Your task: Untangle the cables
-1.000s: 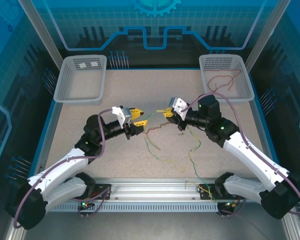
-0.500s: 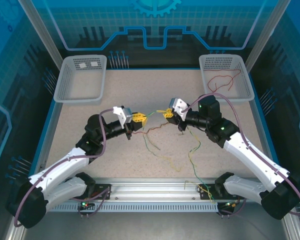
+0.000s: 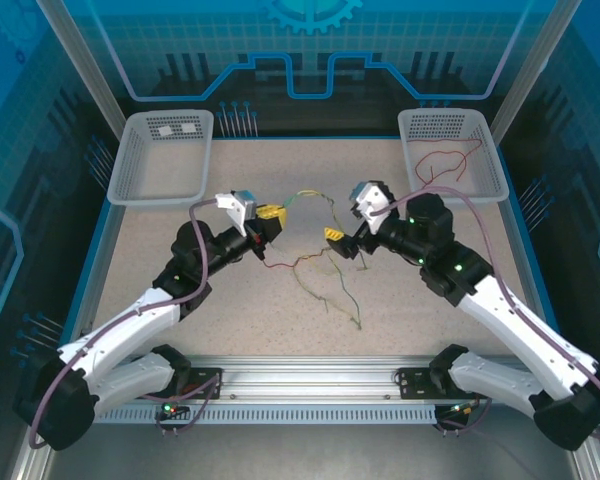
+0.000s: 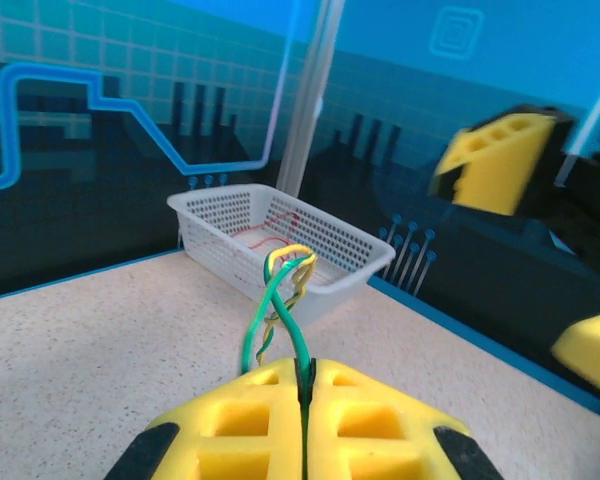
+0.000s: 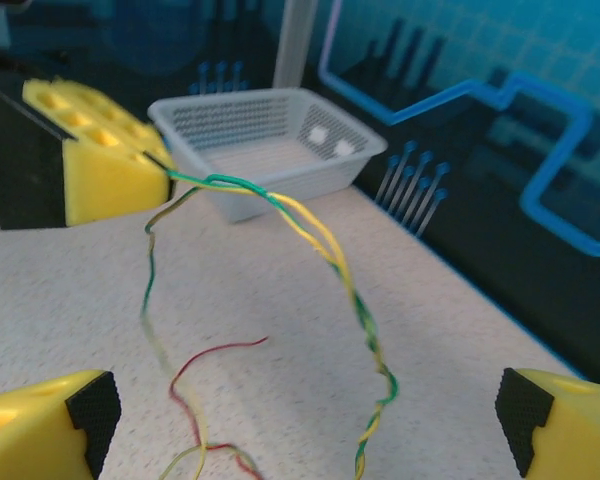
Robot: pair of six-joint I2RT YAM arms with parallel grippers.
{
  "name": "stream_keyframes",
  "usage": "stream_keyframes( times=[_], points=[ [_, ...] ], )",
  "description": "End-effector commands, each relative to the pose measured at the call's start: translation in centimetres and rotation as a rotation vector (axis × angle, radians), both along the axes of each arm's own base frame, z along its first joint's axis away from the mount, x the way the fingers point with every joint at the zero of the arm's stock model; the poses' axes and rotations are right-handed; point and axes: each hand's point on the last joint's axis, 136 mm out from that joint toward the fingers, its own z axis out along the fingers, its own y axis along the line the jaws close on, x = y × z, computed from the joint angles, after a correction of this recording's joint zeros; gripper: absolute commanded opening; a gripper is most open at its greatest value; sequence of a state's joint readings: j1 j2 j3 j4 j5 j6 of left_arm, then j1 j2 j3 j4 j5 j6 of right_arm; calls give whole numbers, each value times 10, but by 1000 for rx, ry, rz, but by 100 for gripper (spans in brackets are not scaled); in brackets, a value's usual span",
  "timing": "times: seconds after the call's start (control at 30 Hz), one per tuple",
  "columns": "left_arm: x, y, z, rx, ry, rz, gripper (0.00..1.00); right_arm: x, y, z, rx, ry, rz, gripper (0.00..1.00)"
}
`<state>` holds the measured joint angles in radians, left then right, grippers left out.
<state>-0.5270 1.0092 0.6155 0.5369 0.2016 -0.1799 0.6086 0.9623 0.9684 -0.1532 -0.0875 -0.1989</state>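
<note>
Pinching tight, the left gripper has its yellow fingers pressed together on the thin green and yellow cables, which twist around each other. They loop up above the speckled tan table, then trail down onto it. A thin red cable lies there too. The right gripper is spread wide, near the loop and holding nothing. Another red cable lies in the white plastic basket at the far right.

We closed the left gripper on the green-yellow cables and moved it toward 12 o'clock. Our right gripper opened and let go. The trailing strands slid off the near rail toward 11 o'clock.
</note>
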Motion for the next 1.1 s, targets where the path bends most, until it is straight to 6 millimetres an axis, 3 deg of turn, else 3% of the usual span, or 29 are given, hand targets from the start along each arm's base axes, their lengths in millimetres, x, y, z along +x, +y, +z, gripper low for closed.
stream_keyframes(
  times=[0.0, 0.13, 0.3, 0.43, 0.6, 0.9, 0.97, 1.0, 1.07],
  points=[
    [16, 10, 18, -85, 62, 103, 0, -17, -1, 40, 129, -32, 30, 100],
    [19, 2, 27, -128, 106, 84, 0, -32, 42, 29, 201, 58, 174, 95],
    [17, -3, 47, -251, 131, 56, 0, -21, 73, 1, 298, 55, 175, 88],
    [10, -9, 60, -320, 147, -7, 0, -10, 88, -19, 322, -16, 128, 95],
    [3, -17, 62, -333, 150, -43, 0, -2, 114, -35, 318, -39, 141, 100],
    [-8, -26, 64, -348, 123, -89, 0, 49, 137, -44, 361, -112, -44, 99],
    [-10, -26, 64, -347, 119, -93, 0, 56, 143, -49, 345, -112, -64, 83],
    [-10, -24, 64, -344, 115, -82, 0, 59, 147, -39, 350, -124, -67, 62],
    [-9, -15, 64, -342, 94, -37, 0, 61, 149, -42, 330, -126, -86, 29]
  ],
)
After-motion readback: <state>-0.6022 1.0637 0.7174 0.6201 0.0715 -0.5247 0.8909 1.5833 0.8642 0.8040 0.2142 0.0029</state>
